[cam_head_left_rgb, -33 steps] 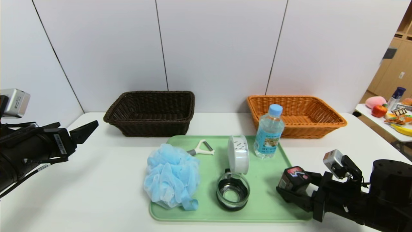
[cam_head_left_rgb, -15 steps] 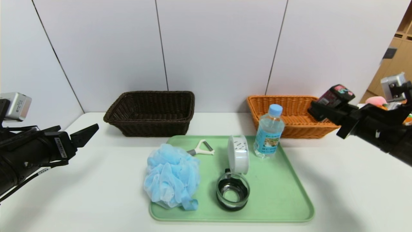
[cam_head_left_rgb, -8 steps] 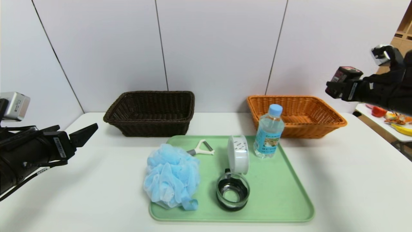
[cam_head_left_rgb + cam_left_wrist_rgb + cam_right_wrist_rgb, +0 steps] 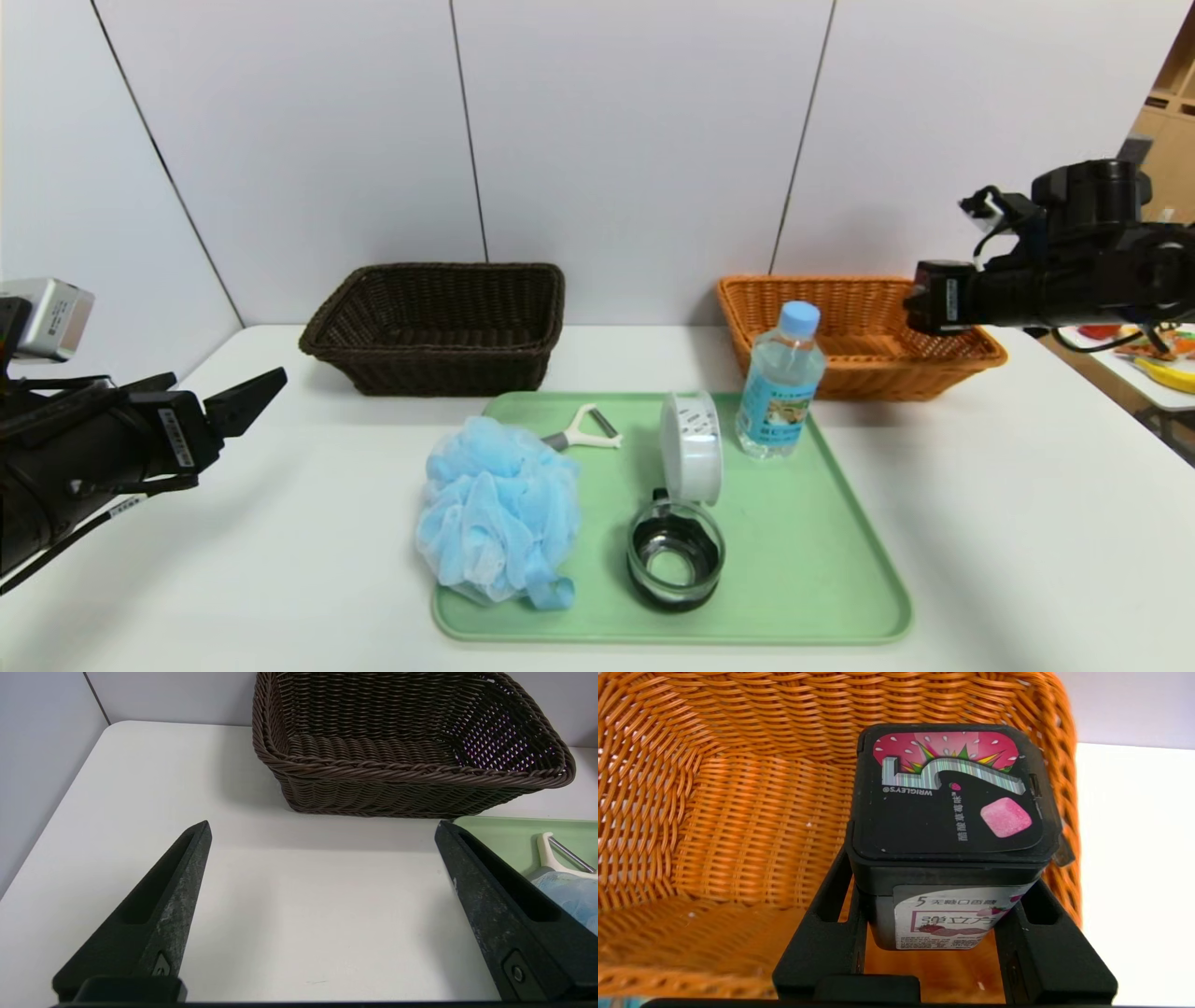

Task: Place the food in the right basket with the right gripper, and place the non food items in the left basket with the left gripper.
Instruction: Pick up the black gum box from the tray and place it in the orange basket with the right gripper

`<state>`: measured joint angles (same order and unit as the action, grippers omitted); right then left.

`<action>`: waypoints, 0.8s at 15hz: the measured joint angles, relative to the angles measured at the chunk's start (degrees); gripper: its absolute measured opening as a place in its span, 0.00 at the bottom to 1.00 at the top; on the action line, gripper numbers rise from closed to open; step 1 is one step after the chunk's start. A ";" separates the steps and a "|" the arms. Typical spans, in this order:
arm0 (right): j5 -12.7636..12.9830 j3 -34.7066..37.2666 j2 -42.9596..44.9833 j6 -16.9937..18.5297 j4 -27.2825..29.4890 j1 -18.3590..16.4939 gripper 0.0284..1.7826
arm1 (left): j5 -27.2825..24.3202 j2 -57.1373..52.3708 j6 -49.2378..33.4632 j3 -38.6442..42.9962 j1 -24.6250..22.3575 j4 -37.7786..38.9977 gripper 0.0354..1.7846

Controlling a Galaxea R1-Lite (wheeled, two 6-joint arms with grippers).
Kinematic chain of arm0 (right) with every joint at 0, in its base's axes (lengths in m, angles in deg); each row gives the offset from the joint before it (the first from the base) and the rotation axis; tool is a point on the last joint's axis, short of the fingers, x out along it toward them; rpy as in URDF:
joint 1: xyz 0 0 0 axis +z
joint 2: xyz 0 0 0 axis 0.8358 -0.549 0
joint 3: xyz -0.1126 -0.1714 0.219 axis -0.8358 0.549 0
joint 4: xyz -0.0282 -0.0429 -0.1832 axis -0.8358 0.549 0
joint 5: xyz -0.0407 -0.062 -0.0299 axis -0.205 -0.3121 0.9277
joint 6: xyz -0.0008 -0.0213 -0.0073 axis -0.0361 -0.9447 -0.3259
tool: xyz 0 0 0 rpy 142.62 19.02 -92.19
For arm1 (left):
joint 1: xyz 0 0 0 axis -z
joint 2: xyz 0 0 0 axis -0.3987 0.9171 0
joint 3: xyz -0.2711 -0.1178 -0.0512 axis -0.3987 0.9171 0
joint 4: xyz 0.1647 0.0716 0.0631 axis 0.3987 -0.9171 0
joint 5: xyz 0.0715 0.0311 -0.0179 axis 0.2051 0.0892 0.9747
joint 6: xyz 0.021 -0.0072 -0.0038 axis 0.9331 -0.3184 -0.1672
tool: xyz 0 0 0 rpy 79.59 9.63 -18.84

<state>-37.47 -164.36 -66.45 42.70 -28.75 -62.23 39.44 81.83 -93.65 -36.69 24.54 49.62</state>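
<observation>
The right gripper [image 4: 938,933] hangs above the orange basket [image 4: 934,369], at its right end, with its jaws clamped on the sides of a small black box [image 4: 952,812]; the box's pink-red top faces the wrist camera and the basket's woven floor lies below it. In the head view the box is hard to make out, likely just a dark block [image 4: 934,297] at the tip of the right arm over the basket's right part. The box is held clear of the basket floor, not resting on it. The left gripper [image 4: 322,830] waits low over the white table [image 4: 280,523] at the far left, its two pointed fingers [image 4: 163,905] spread wide with nothing between them, aimed toward the brown basket [image 4: 406,765], which stands at the far side of the table, left of the orange one. Between the baskets and the near edge lies a green tray [image 4: 822,560]. On it, the water bottle [image 4: 780,383] stands upright at the far right corner, just in front of the orange basket. The white container [image 4: 693,446] stands on edge left of the bottle, and the glass cup [image 4: 675,554] sits just near of it, apparently touching. The peeler [image 4: 586,429] lies at the far side of the tray, its handle end against the blue pouf [image 4: 495,513], which covers the tray's left part and overhangs its left edge.
</observation>
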 joint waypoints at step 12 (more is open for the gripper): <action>3.68 -6.86 -8.16 -0.10 3.97 2.54 0.41 | -0.02 0.18 0.00 -0.37 -0.01 0.00 0.94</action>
<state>-33.79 -171.23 -74.60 42.60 -24.78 -59.70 39.41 82.01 -93.65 -37.05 24.53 49.62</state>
